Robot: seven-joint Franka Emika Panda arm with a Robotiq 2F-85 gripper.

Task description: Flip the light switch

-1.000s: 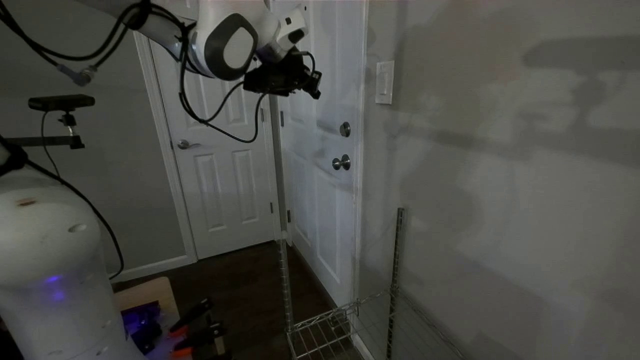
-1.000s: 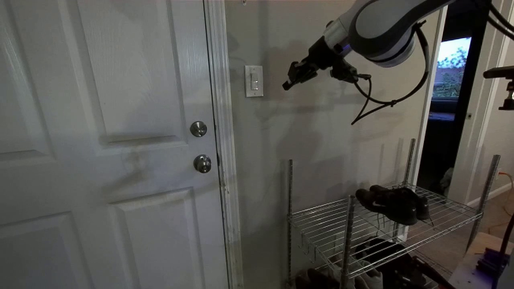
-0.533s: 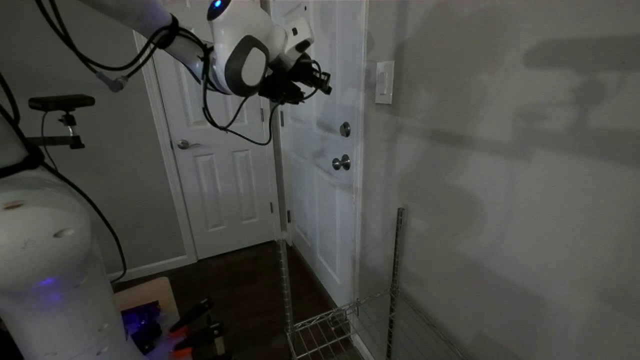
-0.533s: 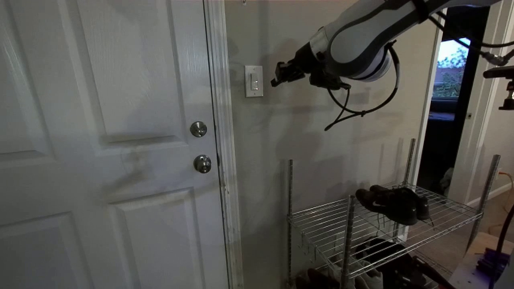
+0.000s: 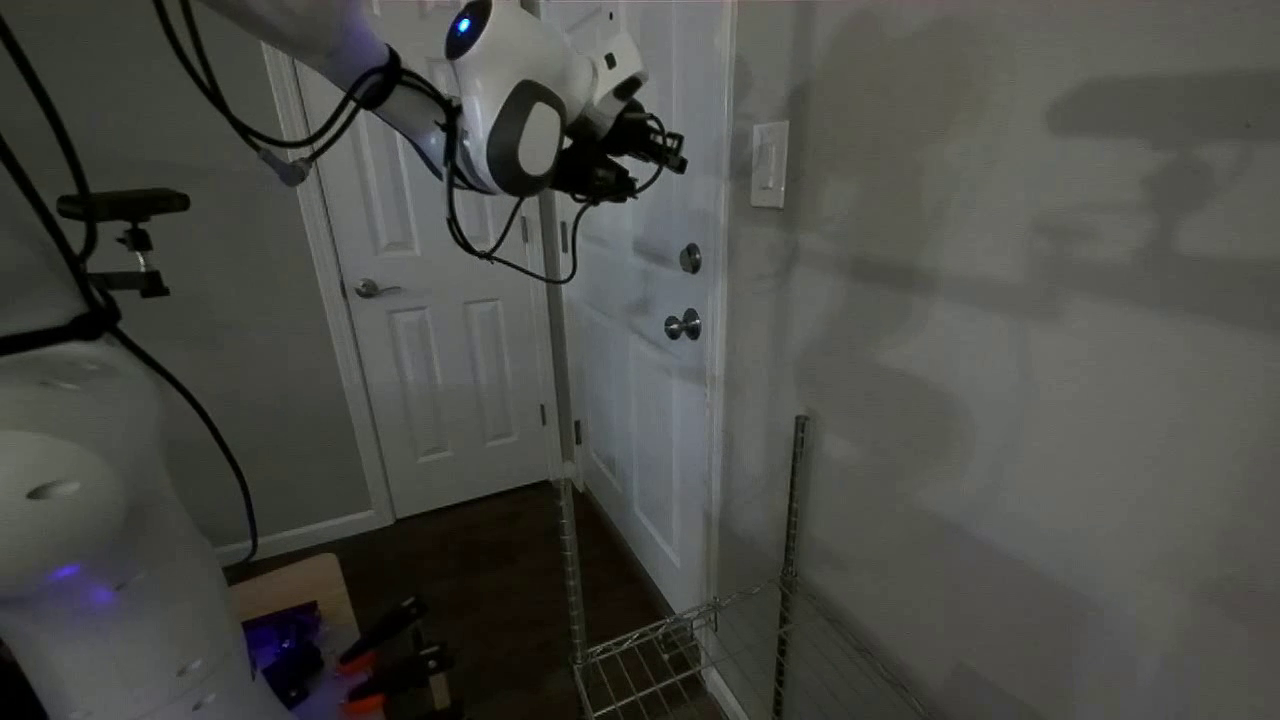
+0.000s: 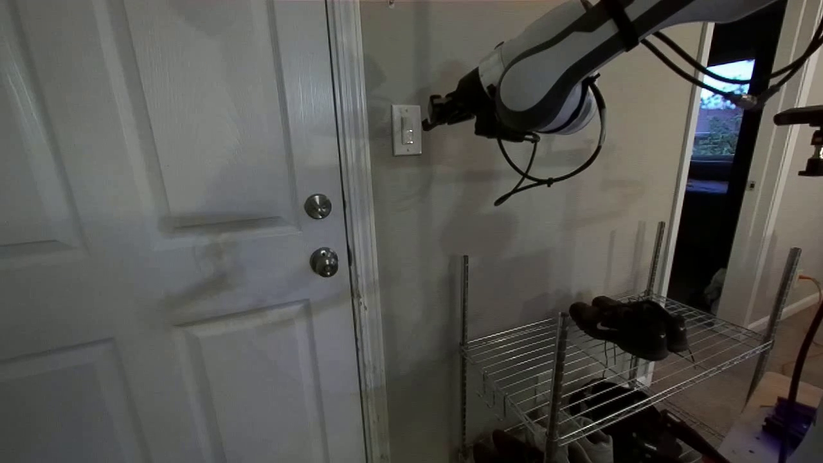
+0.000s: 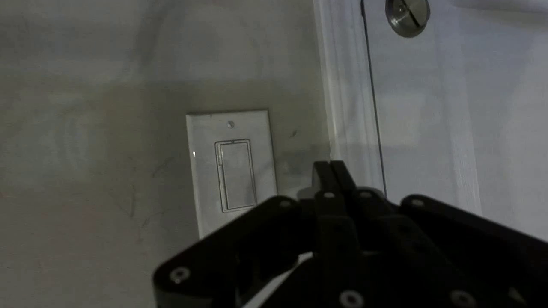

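Note:
The light switch is a white upright wall plate with a rectangular rocker. It shows in both exterior views and in the wrist view, where the gripper's left linkage hides its lower part. My black gripper is shut with nothing between its fingertips. In the wrist view the fingertips lie to the right of the plate, over the strip between plate and door frame. In an exterior view the gripper appears just beside the plate's right edge. In an exterior view a gap shows between the gripper and the plate. Contact is not visible.
The white door with its frame stands beside the switch. It bears a round lock and a knob. A wire shelf rack with black shoes stands below the arm. A cable loop hangs from the wrist.
The arm has moved forward, bringing the gripper closer to the light switch in both exterior views. The gripper has also tilted to point less steeply down. The switch plate has not moved.

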